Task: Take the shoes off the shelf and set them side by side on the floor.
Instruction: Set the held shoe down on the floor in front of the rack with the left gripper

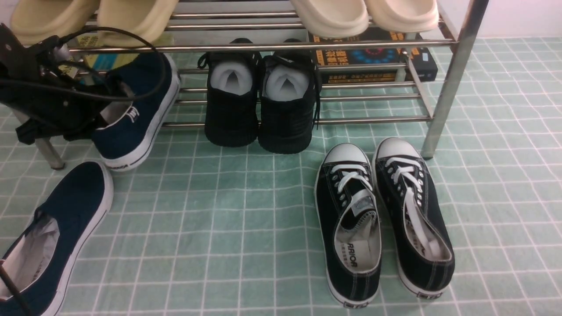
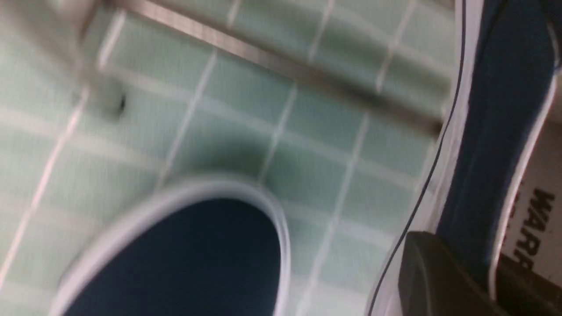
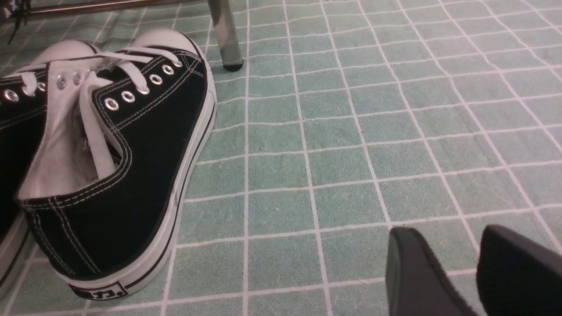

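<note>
**Navy slip-on pair: one on the floor, one gripped at the shelf**

Front view: left gripper [image 1: 107,107] clamped on the side wall of the second navy shoe [image 1: 136,118], whose heel hangs out past the lower tier of the shelf [image 1: 307,46]; first navy shoe [image 1: 57,237] on the floor [image 1: 219,219] just below; lace-up pair [image 1: 382,219] well apart. Left wrist view: blurred; one pad pressed outside the shoe's wall, first shoe's toe beneath. Right wrist view: right gripper [image 3: 445,232] open, empty, near the lace-ups. Step judged: second shoe coming off; next, draw it clear of the bars, turn it parallel, set it beside the first.
</note>
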Controlling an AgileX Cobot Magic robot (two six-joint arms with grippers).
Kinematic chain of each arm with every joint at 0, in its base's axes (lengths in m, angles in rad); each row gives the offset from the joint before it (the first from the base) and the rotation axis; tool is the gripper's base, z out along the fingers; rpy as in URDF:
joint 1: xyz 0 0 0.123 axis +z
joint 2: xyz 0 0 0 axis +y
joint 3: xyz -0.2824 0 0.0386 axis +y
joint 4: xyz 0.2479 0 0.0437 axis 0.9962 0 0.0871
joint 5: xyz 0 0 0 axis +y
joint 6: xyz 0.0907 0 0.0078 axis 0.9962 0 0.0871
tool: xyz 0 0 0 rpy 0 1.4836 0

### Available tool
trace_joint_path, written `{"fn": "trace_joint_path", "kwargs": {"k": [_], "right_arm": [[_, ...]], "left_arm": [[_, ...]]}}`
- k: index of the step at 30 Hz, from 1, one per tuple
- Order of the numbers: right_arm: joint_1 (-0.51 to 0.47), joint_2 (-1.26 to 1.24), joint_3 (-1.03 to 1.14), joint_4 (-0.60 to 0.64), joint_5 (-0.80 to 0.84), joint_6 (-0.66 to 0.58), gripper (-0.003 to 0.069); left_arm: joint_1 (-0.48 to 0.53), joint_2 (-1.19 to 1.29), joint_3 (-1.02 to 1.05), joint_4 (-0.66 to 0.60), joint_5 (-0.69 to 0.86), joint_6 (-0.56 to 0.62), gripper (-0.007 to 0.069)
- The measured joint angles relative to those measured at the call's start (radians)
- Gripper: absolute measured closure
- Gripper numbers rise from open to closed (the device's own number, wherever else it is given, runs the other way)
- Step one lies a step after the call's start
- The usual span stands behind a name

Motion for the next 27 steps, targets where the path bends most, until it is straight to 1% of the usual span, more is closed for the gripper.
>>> {"fn": "trace_joint_path", "kwargs": {"k": [7, 8, 9, 11, 15, 18, 19, 20, 22, 23, 27], "right_arm": [[0.000, 0.000, 0.000, 0.000, 0.000, 0.000, 0.0420], [0.000, 0.000, 0.000, 0.000, 0.000, 0.000, 0.0420], [0.000, 0.000, 0.000, 0.000, 0.000, 0.000, 0.0420], [0.000, 0.000, 0.000, 0.000, 0.000, 0.000, 0.0420], [0.000, 0.000, 0.000, 0.000, 0.000, 0.000, 0.0420], [0.000, 0.000, 0.000, 0.000, 0.000, 0.000, 0.0420], [0.000, 0.000, 0.000, 0.000, 0.000, 0.000, 0.0420], [0.000, 0.000, 0.000, 0.000, 0.000, 0.000, 0.0420], [0.000, 0.000, 0.000, 0.000, 0.000, 0.000, 0.0420], [0.000, 0.000, 0.000, 0.000, 0.000, 0.000, 0.0420], [0.000, 0.000, 0.000, 0.000, 0.000, 0.000, 0.0420]], "left_arm": [[-0.001, -0.183, 0.019, 0.059, 0.287, -0.042, 0.0598], [-0.001, -0.188, 0.022, 0.061, 0.295, -0.043, 0.0598], [0.000, -0.240, 0.060, 0.070, 0.352, -0.045, 0.0598], [0.000, -0.300, 0.126, 0.067, 0.381, -0.049, 0.0598], [0.000, -0.381, 0.244, 0.055, 0.368, -0.071, 0.0598], [0.000, -0.455, 0.392, 0.055, 0.279, -0.125, 0.0598], [0.000, -0.458, 0.398, 0.055, 0.272, -0.128, 0.0598], [0.000, -0.475, 0.450, 0.056, 0.214, -0.146, 0.0598], [0.000, -0.481, 0.478, 0.056, 0.175, -0.151, 0.0598], [0.000, -0.482, 0.508, 0.052, 0.129, -0.156, 0.0598], [0.000, -0.482, 0.579, 0.034, 0.056, -0.174, 0.0598]]}}
